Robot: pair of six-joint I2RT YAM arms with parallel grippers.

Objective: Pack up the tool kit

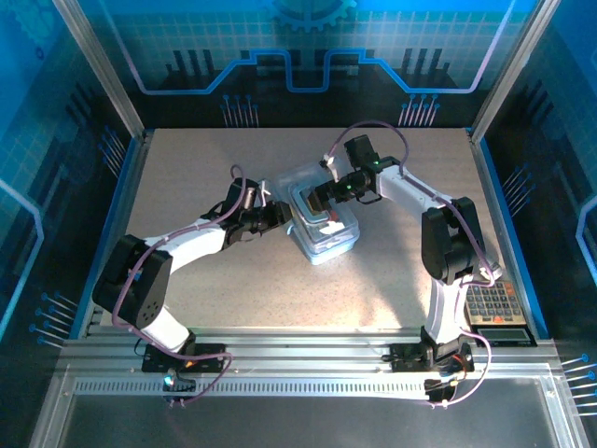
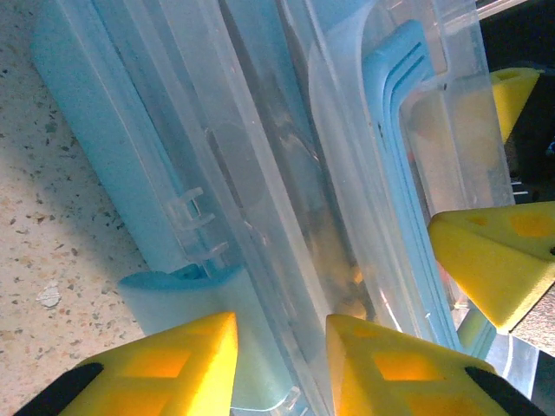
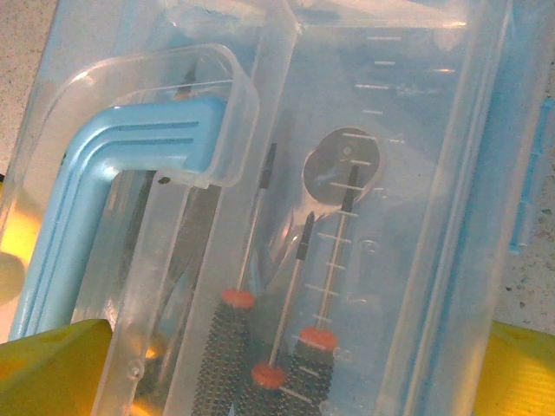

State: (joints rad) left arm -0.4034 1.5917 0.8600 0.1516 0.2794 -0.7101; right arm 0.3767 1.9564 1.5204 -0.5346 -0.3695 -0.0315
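**Case held at the middle of the table**

Speckled beige tabletop (image 1: 187, 280) sits inside a blue-lit enclosure with circuit-pattern walls (image 1: 298, 56). From above, the light-blue case (image 1: 326, 247) lies mid-table with an arm reaching it from each side, and a keypad device (image 1: 492, 303) rests at the right edge.

Left wrist view: the left gripper (image 2: 277, 355) is clamped on the case's rim, beside a blue clasp (image 2: 173, 282).

Right wrist view: the right gripper (image 3: 286, 381) is spread wide across the case. Screwdrivers (image 3: 227, 355) lie under the clear lid (image 3: 416, 173), beside its blue handle (image 3: 95, 173).
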